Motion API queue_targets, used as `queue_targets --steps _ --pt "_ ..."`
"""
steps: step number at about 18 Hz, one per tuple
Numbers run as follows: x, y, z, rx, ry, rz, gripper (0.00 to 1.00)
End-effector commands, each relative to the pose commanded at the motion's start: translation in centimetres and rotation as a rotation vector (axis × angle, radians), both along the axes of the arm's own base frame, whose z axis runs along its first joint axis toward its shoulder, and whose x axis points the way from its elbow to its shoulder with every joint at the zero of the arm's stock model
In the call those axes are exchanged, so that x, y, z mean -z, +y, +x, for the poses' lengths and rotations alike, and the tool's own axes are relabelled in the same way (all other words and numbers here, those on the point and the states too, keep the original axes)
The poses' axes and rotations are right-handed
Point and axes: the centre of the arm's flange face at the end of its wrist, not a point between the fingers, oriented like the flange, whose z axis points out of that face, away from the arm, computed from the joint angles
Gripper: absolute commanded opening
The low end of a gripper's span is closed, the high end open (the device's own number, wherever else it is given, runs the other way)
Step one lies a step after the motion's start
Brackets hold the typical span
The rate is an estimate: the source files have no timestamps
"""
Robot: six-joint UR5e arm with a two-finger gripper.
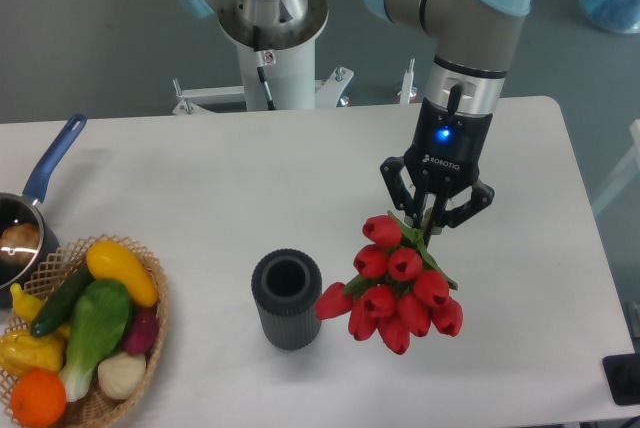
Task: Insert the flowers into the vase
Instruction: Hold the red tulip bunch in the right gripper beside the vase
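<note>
The flowers (398,286), a bunch of red tulips with green leaves, hang with their buds toward the table's front, right of the vase. My gripper (428,226) is shut on their green stems, just behind the buds. The vase (287,299), dark grey and ribbed, stands upright on the white table with its round mouth open and nothing in it. The nearest bud sits close beside the vase's right side; I cannot tell whether it touches.
A wicker basket (150,323) of vegetables and fruit sits at the front left corner. A blue-handled pot (45,173) stands behind it at the left edge. The arm's white base post (270,58) rises behind the table.
</note>
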Motion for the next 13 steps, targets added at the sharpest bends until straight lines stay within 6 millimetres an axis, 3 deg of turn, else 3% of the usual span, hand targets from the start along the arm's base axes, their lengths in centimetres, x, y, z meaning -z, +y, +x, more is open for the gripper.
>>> queue_targets --steps 9,13 --pt "-0.7 0.5 0.2 -0.024 -0.01 0.011 0.19" --pt "-2.1 2.3 2.4 0.02 -0.002 0.079 0.19"
